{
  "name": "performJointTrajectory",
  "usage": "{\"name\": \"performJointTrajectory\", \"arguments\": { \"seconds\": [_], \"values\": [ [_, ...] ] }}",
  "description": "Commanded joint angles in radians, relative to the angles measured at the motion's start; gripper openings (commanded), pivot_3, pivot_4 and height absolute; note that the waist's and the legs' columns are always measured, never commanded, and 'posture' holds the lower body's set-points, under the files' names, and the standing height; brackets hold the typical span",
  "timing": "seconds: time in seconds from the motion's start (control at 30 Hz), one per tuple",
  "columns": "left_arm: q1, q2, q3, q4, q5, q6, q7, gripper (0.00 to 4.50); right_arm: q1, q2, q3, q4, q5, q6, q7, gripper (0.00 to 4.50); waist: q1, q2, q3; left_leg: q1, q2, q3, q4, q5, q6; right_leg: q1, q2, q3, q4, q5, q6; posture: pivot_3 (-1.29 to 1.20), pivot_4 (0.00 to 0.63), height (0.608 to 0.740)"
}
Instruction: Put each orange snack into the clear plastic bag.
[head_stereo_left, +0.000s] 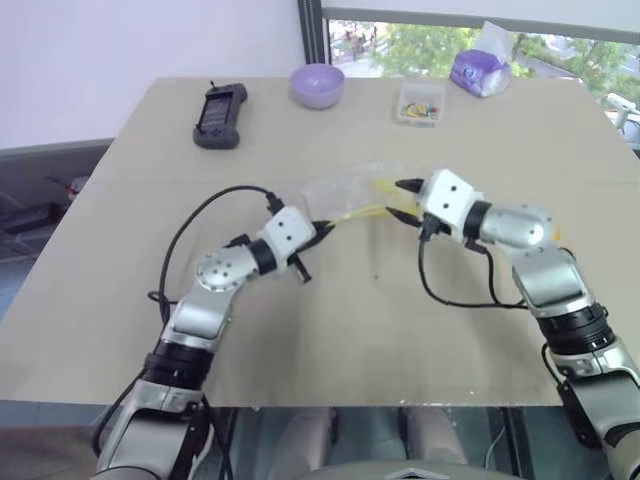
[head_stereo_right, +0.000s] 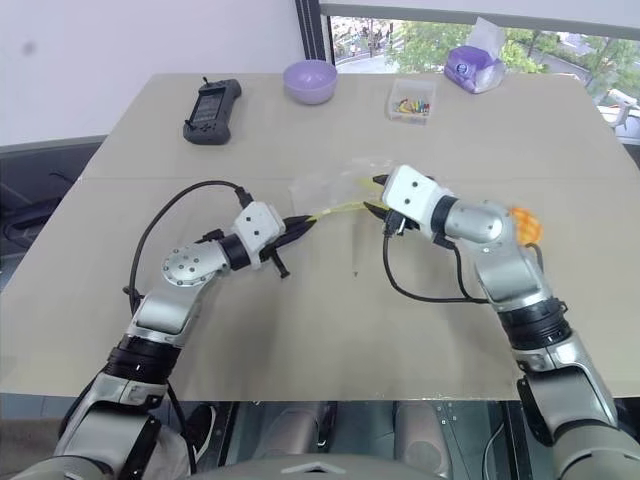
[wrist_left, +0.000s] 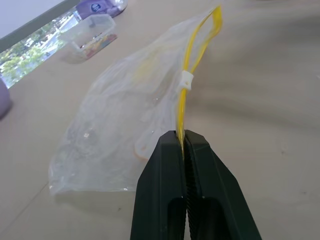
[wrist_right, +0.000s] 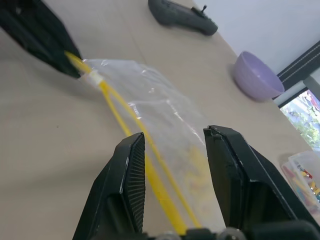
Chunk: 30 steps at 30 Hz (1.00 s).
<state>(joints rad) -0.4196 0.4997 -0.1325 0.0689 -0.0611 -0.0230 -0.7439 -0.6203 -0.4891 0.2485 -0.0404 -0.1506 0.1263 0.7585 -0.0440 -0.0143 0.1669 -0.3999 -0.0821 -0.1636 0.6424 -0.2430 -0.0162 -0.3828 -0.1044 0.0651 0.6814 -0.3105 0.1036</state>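
Beige table (head_stereo_left: 300, 330) holds the bag (head_stereo_left: 345, 192) mid-surface. Left gripper (wrist_left: 184, 142) pinches one end of its yellow strip (wrist_left: 186, 107); right gripper (wrist_right: 172, 150) stands parted around the other end. One snack (head_stereo_right: 525, 224) waits behind the right arm, so bagging looks barely begun.

Crinkly glossy clear plastic bag (wrist_left: 120, 125) on a smooth matt table (head_stereo_left: 330, 330).

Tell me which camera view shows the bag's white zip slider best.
Left wrist view: the white slider sits sharp on the yellow seal strip above the shut left gripper. Right wrist view shows it smaller; in the eye views it is too small to tell.
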Motion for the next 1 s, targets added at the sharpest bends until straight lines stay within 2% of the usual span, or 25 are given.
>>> {"name": "performJointTrajectory", "arguments": {
  "seconds": [0.03,0.23,0.37,0.47,0.53,0.67,1.0],
  "values": [
    [-0.023,-0.005,0.006,-0.004,-0.009,-0.029,-0.013,0.00,-0.037,0.014,0.017,0.017,-0.035,-0.050,-0.034,2.05,0.000,0.000,0.000,0.000,0.000,0.000,0.000,0.000,0.000,0.000,0.000,0.000,0.000,0.000,0.000,0.00,0.150,0.740],
    [-0.028,-0.008,0.017,-0.005,-0.011,-0.019,-0.016,0.00,-0.001,0.061,-0.075,-0.012,0.086,0.049,-0.040,2.05,0.000,0.000,0.000,0.000,0.000,0.000,0.000,0.000,0.000,0.000,0.000,0.000,0.000,0.000,0.000,0.00,0.150,0.740],
    [-0.024,-0.010,0.015,-0.011,-0.010,-0.011,-0.016,0.00,0.031,0.040,-0.124,-0.051,0.142,0.110,-0.023,2.05,0.003,0.000,0.000,-0.001,0.000,-0.002,0.002,0.000,0.000,0.000,0.000,-0.001,0.000,0.000,0.000,0.00,0.150,0.740],
    [-0.029,-0.015,0.013,-0.008,-0.008,-0.005,-0.015,0.00,0.064,0.018,-0.137,-0.093,0.172,0.139,-0.002,1.24,0.003,0.000,0.000,-0.001,0.000,-0.002,0.002,0.000,0.000,0.001,0.000,-0.001,0.000,0.000,0.000,0.00,0.150,0.740],
    [-0.033,-0.019,0.012,-0.003,-0.007,-0.004,-0.015,0.00,0.074,0.009,-0.136,-0.113,0.189,0.154,0.006,0.29,-0.003,0.000,0.000,-0.001,0.000,-0.002,0.002,0.000,0.000,0.001,0.000,-0.002,0.000,0.000,0.000,0.00,0.150,0.740],
    [-0.038,-0.030,0.005,-0.003,-0.007,-0.002,-0.018,0.00,0.080,0.010,-0.121,-0.127,0.202,0.172,0.007,0.29,0.000,0.000,0.000,0.000,0.000,-0.002,0.002,0.000,0.000,0.000,0.000,-0.001,0.002,0.000,0.000,0.00,0.150,0.740],
    [-0.040,-0.041,0.004,-0.017,-0.006,0.005,-0.019,0.00,0.063,0.032,-0.089,-0.008,0.161,0.137,-0.032,0.29,0.000,0.000,0.000,-0.001,0.000,-0.002,0.003,0.000,0.000,0.001,0.000,-0.002,0.002,0.000,0.000,0.00,0.150,0.740]
  ]
}}
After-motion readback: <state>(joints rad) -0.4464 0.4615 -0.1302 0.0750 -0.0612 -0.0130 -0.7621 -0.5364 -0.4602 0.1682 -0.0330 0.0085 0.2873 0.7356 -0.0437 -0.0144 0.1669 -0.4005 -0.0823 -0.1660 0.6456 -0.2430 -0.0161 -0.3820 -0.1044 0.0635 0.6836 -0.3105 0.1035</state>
